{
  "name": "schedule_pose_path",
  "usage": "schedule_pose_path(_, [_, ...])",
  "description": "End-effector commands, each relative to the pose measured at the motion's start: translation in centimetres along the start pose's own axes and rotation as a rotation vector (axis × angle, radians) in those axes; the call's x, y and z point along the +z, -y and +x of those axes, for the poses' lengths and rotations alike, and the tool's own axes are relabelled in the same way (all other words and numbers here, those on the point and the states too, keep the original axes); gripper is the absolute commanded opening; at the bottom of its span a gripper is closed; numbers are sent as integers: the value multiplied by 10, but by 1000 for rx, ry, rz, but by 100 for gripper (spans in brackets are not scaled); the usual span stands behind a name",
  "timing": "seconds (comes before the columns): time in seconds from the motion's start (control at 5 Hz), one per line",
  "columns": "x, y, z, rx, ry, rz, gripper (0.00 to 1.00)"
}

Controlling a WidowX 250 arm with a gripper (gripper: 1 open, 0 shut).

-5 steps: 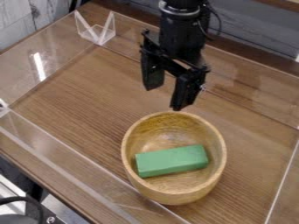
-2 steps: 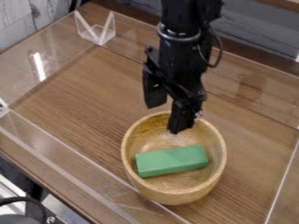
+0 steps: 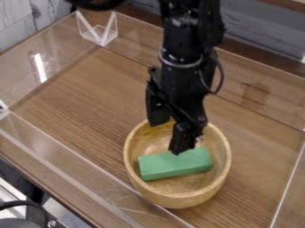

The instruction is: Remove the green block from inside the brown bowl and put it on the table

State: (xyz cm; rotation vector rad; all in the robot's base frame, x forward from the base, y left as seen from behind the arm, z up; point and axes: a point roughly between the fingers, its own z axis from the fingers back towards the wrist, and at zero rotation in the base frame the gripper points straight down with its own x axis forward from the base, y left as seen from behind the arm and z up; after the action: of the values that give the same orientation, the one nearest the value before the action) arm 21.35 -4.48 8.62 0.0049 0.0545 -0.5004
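The brown bowl [image 3: 216, 190] sits on the table [image 3: 89, 93] toward the front right. Inside it lies the green block [image 3: 174, 165], flat and slightly angled. My gripper [image 3: 172, 132] points straight down over the bowl's rear half, jaws open with nothing between them. Its right finger [image 3: 185, 138] reaches below the rim, just above the block's back edge; the left finger [image 3: 159, 110] hangs over the bowl's far-left rim. I cannot tell if a fingertip touches the block.
Clear acrylic walls [image 3: 53, 142] ring the table, one running close along the front left of the bowl. A folded clear plastic piece [image 3: 98, 28] stands at the back left. Bare wood stretches to the left of the bowl.
My gripper has come down and toward the camera, from above the table behind the bowl to inside the bowl's rear rim. The block and bowl have not moved.
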Motion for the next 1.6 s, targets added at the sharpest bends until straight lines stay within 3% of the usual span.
schedule_pose_path(0.0, [0,3,4,-23,56,27,100])
schedule_pose_path(1.4, [-47,13,1,-75,90,-1,100])
